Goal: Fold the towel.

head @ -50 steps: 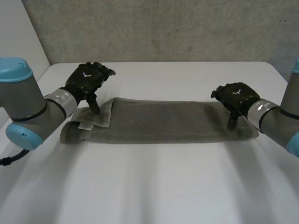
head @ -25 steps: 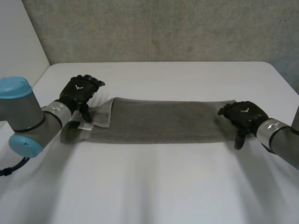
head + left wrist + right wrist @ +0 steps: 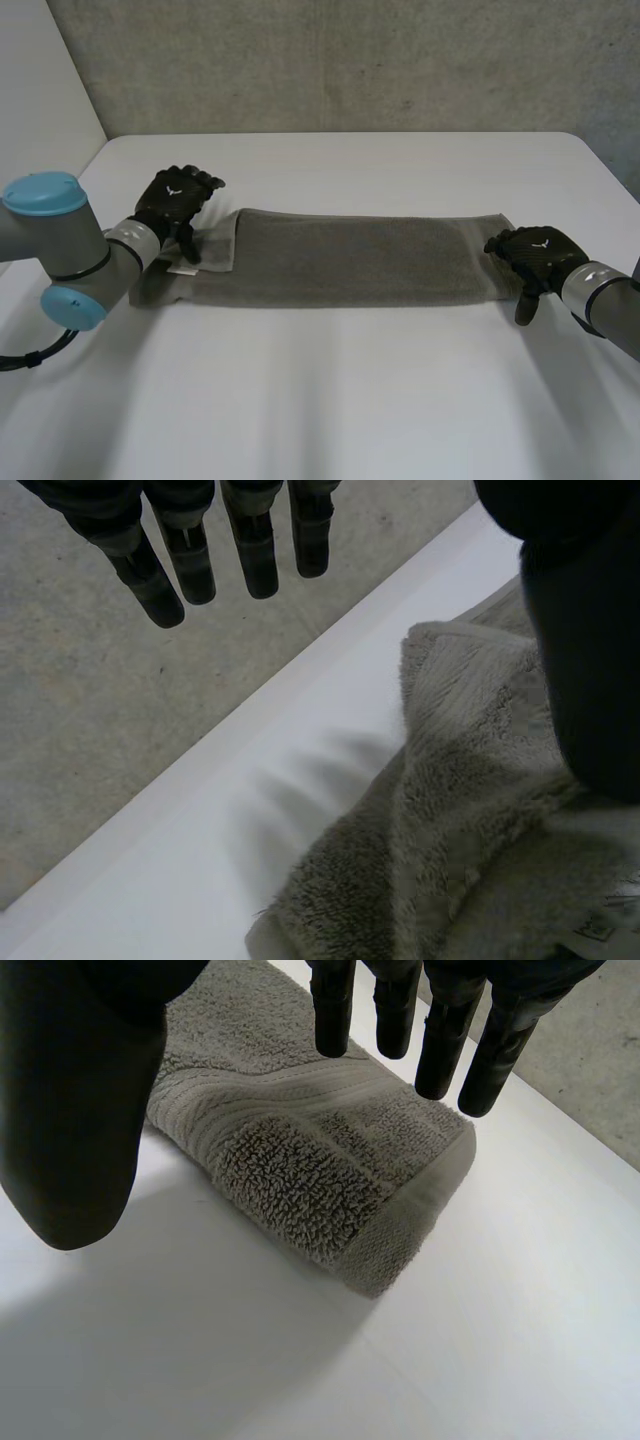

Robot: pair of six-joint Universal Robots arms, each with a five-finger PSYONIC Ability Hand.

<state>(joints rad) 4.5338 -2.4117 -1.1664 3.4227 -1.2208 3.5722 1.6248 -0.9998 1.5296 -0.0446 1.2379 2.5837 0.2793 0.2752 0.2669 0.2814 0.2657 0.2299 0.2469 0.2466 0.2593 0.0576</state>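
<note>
Stretching left to right (a folded strip), towel [image 3: 340, 262] ends at left hand [image 3: 175, 200] and right hand [image 3: 535, 255], fingers [image 3: 440, 1050] apart.

The whole towel [image 3: 340, 262] is seen from above and behind in the head view, which is pointed down and forward over the table [image 3: 320, 400] toward the grey wall [image 3: 350, 60]. The towel's end at the left hand [image 3: 175, 200] is seen from very close in the left wrist view. The towel's other end, at the right hand [image 3: 535, 255], is seen just as close in the right wrist view. Both ends are also seen in the head view.
</note>
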